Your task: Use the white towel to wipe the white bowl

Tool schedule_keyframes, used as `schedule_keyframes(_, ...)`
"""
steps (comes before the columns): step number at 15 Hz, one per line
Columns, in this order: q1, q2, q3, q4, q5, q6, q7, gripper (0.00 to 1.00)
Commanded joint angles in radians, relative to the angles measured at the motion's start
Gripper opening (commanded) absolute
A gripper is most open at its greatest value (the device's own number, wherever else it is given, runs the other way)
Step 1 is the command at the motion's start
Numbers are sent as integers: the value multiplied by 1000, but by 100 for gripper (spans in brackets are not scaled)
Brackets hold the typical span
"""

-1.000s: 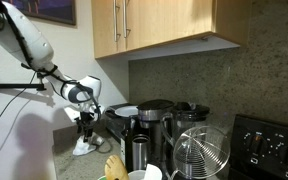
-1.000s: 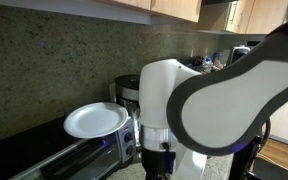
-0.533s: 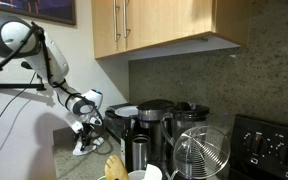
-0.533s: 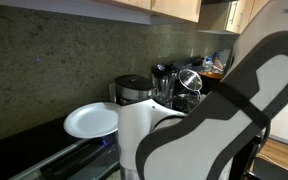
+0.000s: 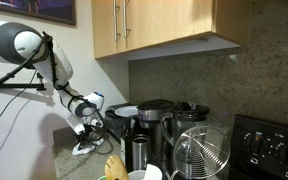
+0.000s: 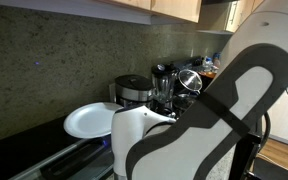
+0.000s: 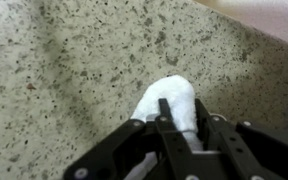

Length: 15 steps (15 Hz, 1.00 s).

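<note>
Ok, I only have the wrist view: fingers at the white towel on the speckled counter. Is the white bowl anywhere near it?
Observer: Not on the counter. In an exterior view the white bowl sits on top of a dark toaster oven, above counter level.
Operator: What stands next to the towel?
Observer: In an exterior view the white towel lies under the gripper at the counter's end, and a row of dark appliances stands farther along.
Operator: Anything overhead?
Observer: Wooden cabinets hang above those appliances.
</note>
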Motion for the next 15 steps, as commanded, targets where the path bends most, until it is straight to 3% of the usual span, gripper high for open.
schedule_keyframes(1, 21, 0, -13, 10, -28, -9, 33, 2)
schedule_keyframes(10, 44, -79, -20, -15, -55, -17, 115, 3)
schedule_keyframes(15, 31, -285, -33, -58, -52, -207, 290, 3)
